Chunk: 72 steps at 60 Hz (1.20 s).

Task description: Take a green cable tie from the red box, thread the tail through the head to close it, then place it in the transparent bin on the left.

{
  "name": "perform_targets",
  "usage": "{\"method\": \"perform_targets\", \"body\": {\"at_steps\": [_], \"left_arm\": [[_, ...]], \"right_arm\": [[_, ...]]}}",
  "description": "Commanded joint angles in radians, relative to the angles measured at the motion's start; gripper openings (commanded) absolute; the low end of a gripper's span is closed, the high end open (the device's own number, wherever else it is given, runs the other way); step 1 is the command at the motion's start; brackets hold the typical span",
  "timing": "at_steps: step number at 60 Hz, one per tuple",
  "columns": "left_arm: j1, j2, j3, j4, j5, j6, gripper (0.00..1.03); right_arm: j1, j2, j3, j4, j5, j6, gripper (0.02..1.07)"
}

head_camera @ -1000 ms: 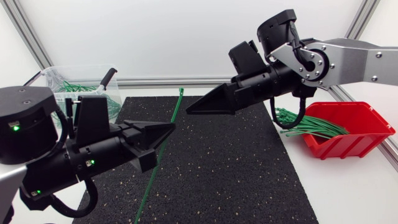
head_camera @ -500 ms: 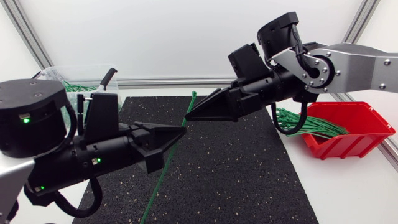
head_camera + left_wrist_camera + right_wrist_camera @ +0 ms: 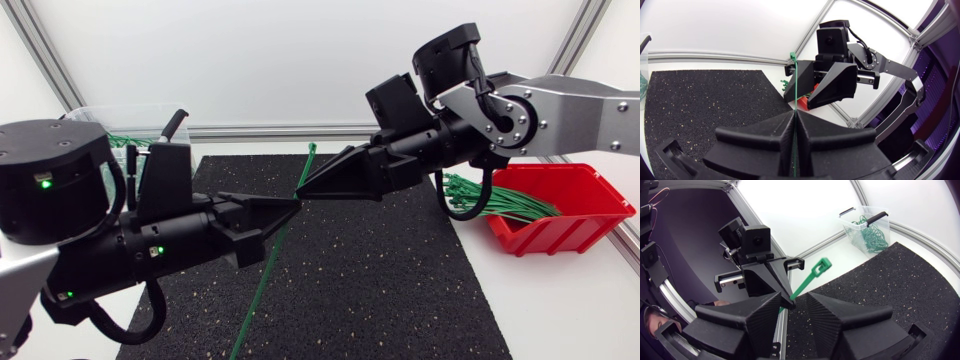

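My left gripper (image 3: 291, 205) is shut on a green cable tie (image 3: 311, 160) above the black mat and holds it nearly upright, head end up. In the left wrist view the tie (image 3: 796, 80) rises from my shut left gripper (image 3: 796, 114). My right gripper (image 3: 302, 190) comes in from the right, tip to tip with the left one. In the right wrist view its fingers (image 3: 760, 307) stand apart around the tie (image 3: 811, 277), and my right gripper (image 3: 794, 301) is open. The red box (image 3: 572, 228) holds several green ties (image 3: 495, 200). The transparent bin (image 3: 92, 122) is at the far left.
A black speckled mat (image 3: 390, 280) covers the middle of the table. The transparent bin (image 3: 867, 230) holds several green ties and has a black handle. White tabletop lies between the mat and the red box.
My left gripper has moved slightly right with the tie. My right gripper has moved a little; its fingers flank the tie, and they have narrowed.
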Motion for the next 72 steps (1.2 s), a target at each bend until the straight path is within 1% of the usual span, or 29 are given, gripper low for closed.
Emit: {"method": "perform_targets", "body": {"at_steps": [1,4,8,31,45,47,49,51,58,60,62,66,72], "left_arm": [[0.013,0.007,0.029,0.007,0.002,-0.024,0.04],[0.018,0.007,0.029,0.007,0.002,-0.024,0.04],[0.020,0.009,0.029,0.005,0.002,-0.024,0.04],[0.006,-0.003,0.025,-0.008,0.002,-0.030,0.04],[-0.007,-0.006,0.028,-0.014,-0.004,-0.033,0.04],[-0.008,-0.006,0.029,-0.014,-0.004,-0.033,0.04],[-0.010,-0.006,0.031,-0.016,-0.004,-0.033,0.04],[-0.011,-0.006,0.031,-0.018,-0.005,-0.033,0.04],[-0.014,-0.006,0.031,-0.018,-0.008,-0.033,0.04],[-0.014,-0.006,0.031,-0.018,-0.008,-0.033,0.04],[-0.016,-0.006,0.031,-0.018,-0.008,-0.033,0.04],[-0.014,-0.005,0.031,-0.018,-0.008,-0.033,0.04],[-0.013,-0.003,0.034,-0.016,-0.010,-0.033,0.04]], "right_arm": [[-0.003,-0.008,-0.027,0.015,-0.006,-0.015,0.35],[-0.004,-0.008,-0.029,0.023,-0.006,-0.015,0.27],[-0.004,-0.008,-0.027,0.025,-0.011,-0.015,0.21],[-0.003,-0.011,-0.022,0.035,-0.012,0.007,0.21],[-0.009,0.000,-0.025,0.064,-0.008,0.030,0.21],[-0.009,0.000,-0.025,0.064,-0.008,0.030,0.22],[-0.009,0.000,-0.025,0.064,-0.006,0.030,0.27],[-0.009,0.001,-0.025,0.064,-0.006,0.030,0.29],[-0.007,0.000,-0.027,0.066,-0.002,0.030,0.28],[-0.004,-0.003,-0.029,0.066,-0.002,0.028,0.25],[-0.004,-0.005,-0.030,0.067,-0.002,0.030,0.19],[0.003,-0.008,-0.036,0.071,-0.002,0.028,0.17],[0.011,-0.012,-0.042,0.072,-0.002,0.030,0.08]]}}
